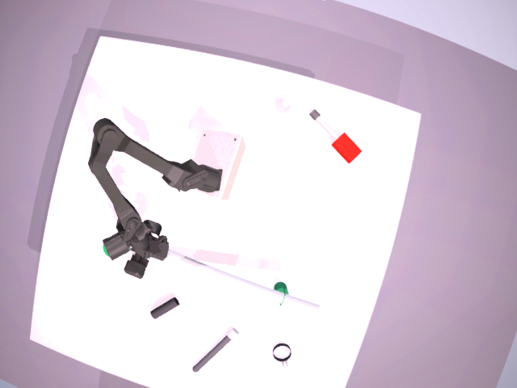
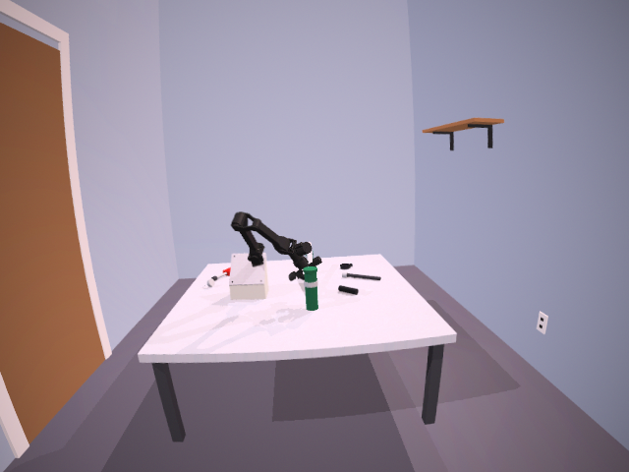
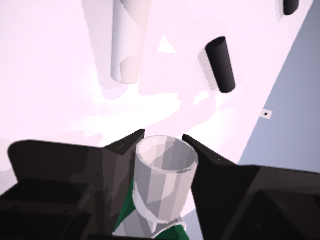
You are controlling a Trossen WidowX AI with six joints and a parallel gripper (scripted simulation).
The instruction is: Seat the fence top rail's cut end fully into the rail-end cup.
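Observation:
My gripper [image 3: 163, 135] [image 1: 145, 246] is shut on the pale rail-end cup [image 3: 165, 187], its open mouth facing toward the wrist camera. The silver brace band [image 2: 311, 284] [image 3: 141, 224] is around the upper part of the green big post [image 2: 311, 299] [image 1: 105, 250] [image 3: 125, 207], a little below its cap. The pale rail [image 1: 233, 277] [image 3: 131, 40] runs through the loop at the small green post [image 1: 280, 286]. In the wrist view the rail's near end lies ahead and left of the cup's mouth, apart from it. From above, my gripper hides the cup.
A short black tube [image 1: 165, 308] [image 2: 348, 290] [image 3: 221, 65] lies beside the gripper. Beyond are a dark rod with a pale head [image 1: 212, 352] [image 2: 365, 276] and a black ring [image 1: 275, 347]. The pale box [image 2: 249, 291] is under the arm's base. A red-ended tool [image 1: 346, 148] lies far off.

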